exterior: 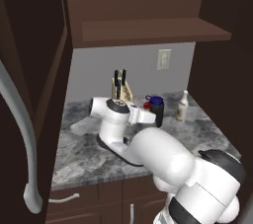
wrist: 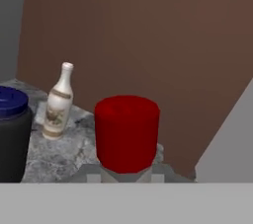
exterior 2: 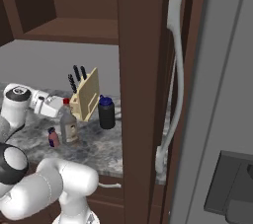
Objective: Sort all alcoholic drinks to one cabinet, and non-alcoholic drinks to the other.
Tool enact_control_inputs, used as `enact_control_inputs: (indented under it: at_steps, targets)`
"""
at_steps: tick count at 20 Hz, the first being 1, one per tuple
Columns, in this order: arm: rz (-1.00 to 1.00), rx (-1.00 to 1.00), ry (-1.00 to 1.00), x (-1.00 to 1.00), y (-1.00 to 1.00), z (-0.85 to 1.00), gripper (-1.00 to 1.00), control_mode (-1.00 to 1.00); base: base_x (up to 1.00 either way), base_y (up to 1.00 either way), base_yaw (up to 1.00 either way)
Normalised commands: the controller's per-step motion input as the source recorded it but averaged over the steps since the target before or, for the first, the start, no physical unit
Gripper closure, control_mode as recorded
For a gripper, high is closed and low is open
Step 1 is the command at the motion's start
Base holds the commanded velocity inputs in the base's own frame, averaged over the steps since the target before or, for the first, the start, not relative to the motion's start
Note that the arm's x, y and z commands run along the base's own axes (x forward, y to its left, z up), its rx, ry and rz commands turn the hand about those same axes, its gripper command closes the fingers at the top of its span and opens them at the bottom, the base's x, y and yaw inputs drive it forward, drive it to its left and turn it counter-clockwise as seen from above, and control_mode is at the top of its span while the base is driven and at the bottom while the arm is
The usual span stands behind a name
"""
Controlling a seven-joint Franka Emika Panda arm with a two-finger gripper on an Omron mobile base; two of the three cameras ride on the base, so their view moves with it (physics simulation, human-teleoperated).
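the gripper [exterior 2: 58, 103] is clenched on the neck of the clear glass bottle [exterior 2: 68, 125], whose red cap [wrist: 127, 133] sits right before the hand camera. it stands upright on the marble counter [exterior: 192, 129] (pale label), beside the knife block [exterior 2: 85, 94].

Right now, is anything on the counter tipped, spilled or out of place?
Nothing stands out. The cream-white bottle, black blue-lidded bottle, small red bottle and red-capped glass bottle all stand upright on the counter; no spill shows.
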Motion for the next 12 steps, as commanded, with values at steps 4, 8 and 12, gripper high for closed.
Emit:
enact_control_inputs:
  at_steps: [4,8,12]
  targets:
    - [0.15,0.04,0.00,-0.64,-0.61,0.62,1.00,-1.00,0.00,0.00,0.00]
    - [0.22,0.11,0.00,-0.72,-0.55,0.63,1.00,-1.00,0.00,0.00,0.00]
    - [0.25,0.13,-0.01,-0.75,-0.33,0.81,1.00,-1.00,0.00,0.00,0.00]
